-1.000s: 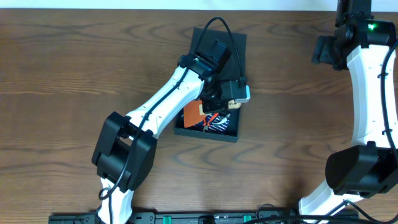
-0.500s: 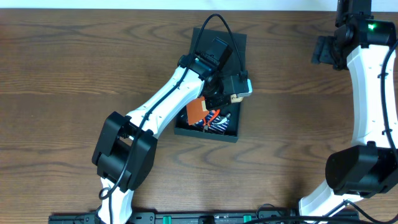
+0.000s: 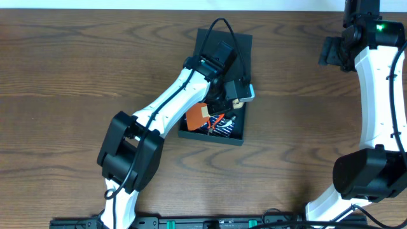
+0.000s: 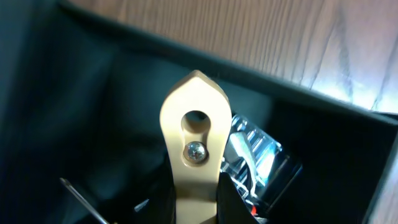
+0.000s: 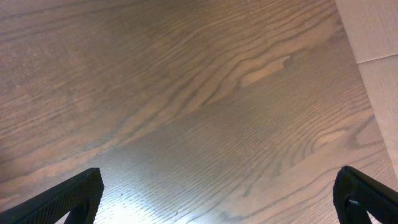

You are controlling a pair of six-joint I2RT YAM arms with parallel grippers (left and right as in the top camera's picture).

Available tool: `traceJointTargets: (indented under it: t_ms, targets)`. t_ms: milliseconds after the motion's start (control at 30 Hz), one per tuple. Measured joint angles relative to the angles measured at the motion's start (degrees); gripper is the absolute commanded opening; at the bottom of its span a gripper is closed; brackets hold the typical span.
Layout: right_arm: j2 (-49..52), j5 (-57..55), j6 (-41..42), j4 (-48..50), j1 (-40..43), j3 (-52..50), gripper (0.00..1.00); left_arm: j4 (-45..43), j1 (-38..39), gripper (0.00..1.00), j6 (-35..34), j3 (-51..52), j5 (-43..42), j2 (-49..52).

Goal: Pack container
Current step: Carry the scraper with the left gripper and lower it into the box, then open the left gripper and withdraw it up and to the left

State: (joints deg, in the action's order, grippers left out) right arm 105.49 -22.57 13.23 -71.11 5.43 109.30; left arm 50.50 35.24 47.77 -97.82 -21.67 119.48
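Reaching my left arm (image 3: 172, 105) down into the container (image 3: 213, 138) mid-desk | left claw (image 4: 196, 118) pressed together | right claw (image 5: 221, 193) spread wide by far right corner

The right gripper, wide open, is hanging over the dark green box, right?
No. The right gripper is wide open, but it hangs over the bare brown wooden table, away from the dark teal-green rectangular box. The right wrist view shows this.

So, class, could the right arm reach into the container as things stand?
Probably not cleanly. The left gripper, shut on a tan piece, hangs in the container, crowding its opening; the right gripper is open over the table, far off.
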Motion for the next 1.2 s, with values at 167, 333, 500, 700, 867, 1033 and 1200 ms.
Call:
traceJointTargets:
  t_ms: [167, 333, 500, 700, 867, 1033, 1200]
  targets:
    - [0.0, 0.0, 0.0, 0.0, 0.0, 0.0, 0.99, -0.6, -0.2, 0.06, -0.9, 0.0, -0.1, 1.0]
    - [0.0, 0.0, 0.0, 0.0, 0.0, 0.0, 0.99, -0.5, -0.9, 0.29, -1.5, 0.0, -0.2, 1.0]
    - [0.0, 0.0, 0.0, 0.0, 0.0, 0.0, 0.99, 0.0, -1.9, 0.34, -2.4, 0.0, 0.9, 1.1]
    - [0.0, 0.0, 0.0, 0.0, 0.0, 0.0, 0.99, -0.2, -2.3, 0.62, -2.4, 0.0, 1.1, 1.1]
    - [0.0, 0.0, 0.0, 0.0, 0.0, 0.0, 0.99, -1.0, -2.3, 0.63, -2.8, 0.0, 1.1, 1.1]
    - [0.0, 0.0, 0.0, 0.0, 0.0, 0.0, 0.99, -3.3, -2.3, 0.64, -3.7, 0.0, 1.1, 1.1]
    - [0.0, 0.0, 0.0, 0.0, 0.0, 0.0, 0.99, -5.2, -2.3, 0.64, -6.1, -0.3, 1.1, 1.1]
